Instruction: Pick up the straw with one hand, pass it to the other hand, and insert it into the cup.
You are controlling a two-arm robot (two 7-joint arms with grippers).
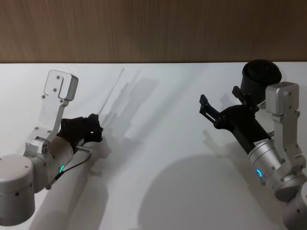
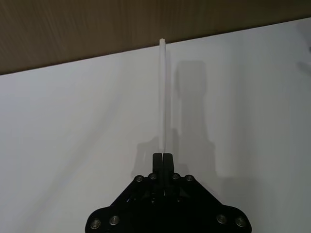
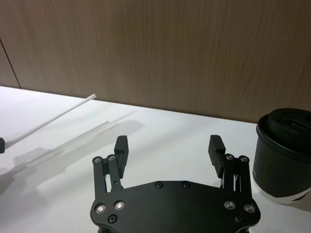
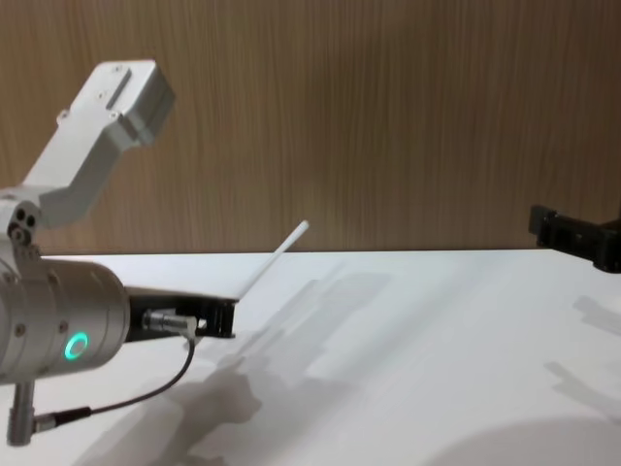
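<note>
Currently the left claw (image 1: 97,122) hangs above the left part of the white worktop (image 1: 168,153). Its two fingers are pressed together on the lower end of the straw (image 1: 111,91). In the left wrist view, the straw (image 2: 164,97) runs straight out from between the closed tips of the left claw (image 2: 163,158). From the chest, the straw (image 4: 275,254) is a thin white tube tilted upward and away from the robot, toward the wood-panelled wall (image 4: 388,116). Its free end is clear of the worktop, and its shadow (image 1: 132,91) lies on the surface beside it.

The right claw (image 1: 221,99) hovers over the right part of the worktop, well apart from the straw. Its fingers (image 3: 121,145) are spread wide with nothing between them. A black lidded cup (image 1: 261,74) stands upright on the worktop at the far right, near this claw.
</note>
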